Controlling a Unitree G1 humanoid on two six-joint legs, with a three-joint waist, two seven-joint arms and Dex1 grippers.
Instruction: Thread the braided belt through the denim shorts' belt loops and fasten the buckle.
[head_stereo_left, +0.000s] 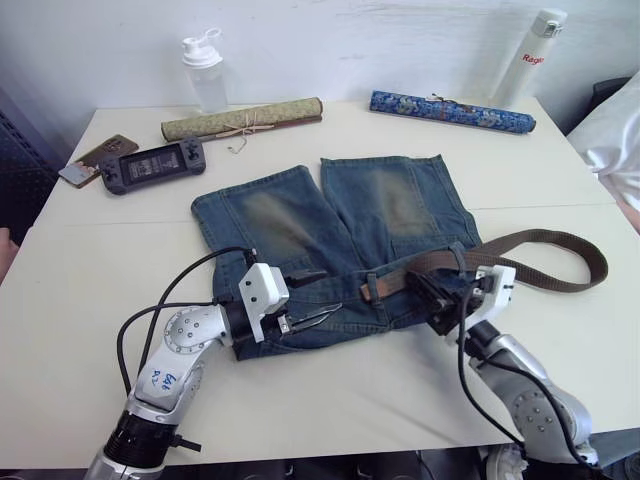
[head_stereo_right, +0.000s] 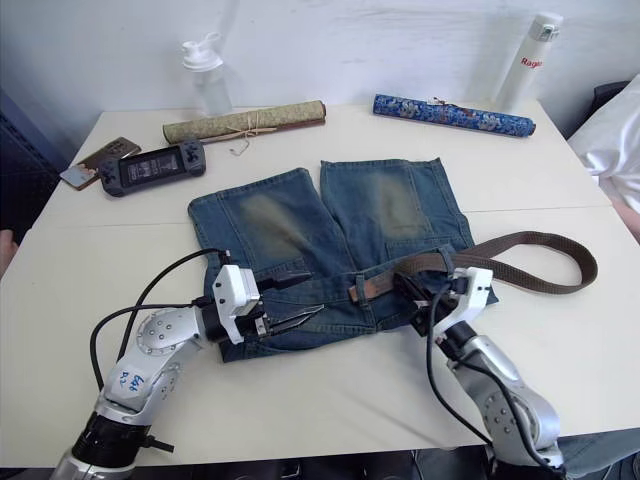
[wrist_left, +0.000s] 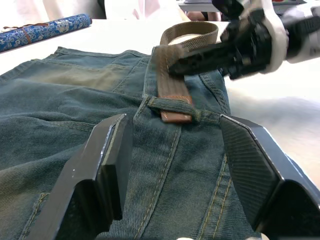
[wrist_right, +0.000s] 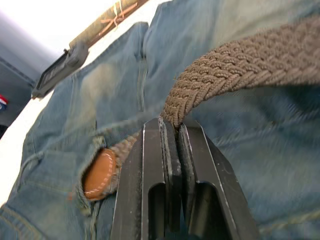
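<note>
The faded denim shorts (head_stereo_left: 300, 215) lie flat on the white table (head_stereo_left: 100, 260), waistband nearest me. The braided belt (head_stereo_left: 560, 240) curls over the table to the right and runs along the waistband. Its tan leather tip (wrist_left: 176, 116) pokes out from under one belt loop (wrist_left: 170, 104) near the middle. My right gripper (wrist_right: 170, 122) is shut on the belt just right of that loop. Hovering over the waistband, my left gripper (head_stereo_left: 318, 296) is open, its jaws just short of the tip and touching nothing. The buckle is hidden.
At the back lie a tan scroll (head_stereo_left: 242, 120) and a blue scroll (head_stereo_left: 450, 110), with a clear bottle (head_stereo_left: 205, 72) and a white bottle (head_stereo_left: 530, 55) behind them. A game console (head_stereo_left: 155, 163) and phone (head_stereo_left: 95, 158) sit far left.
</note>
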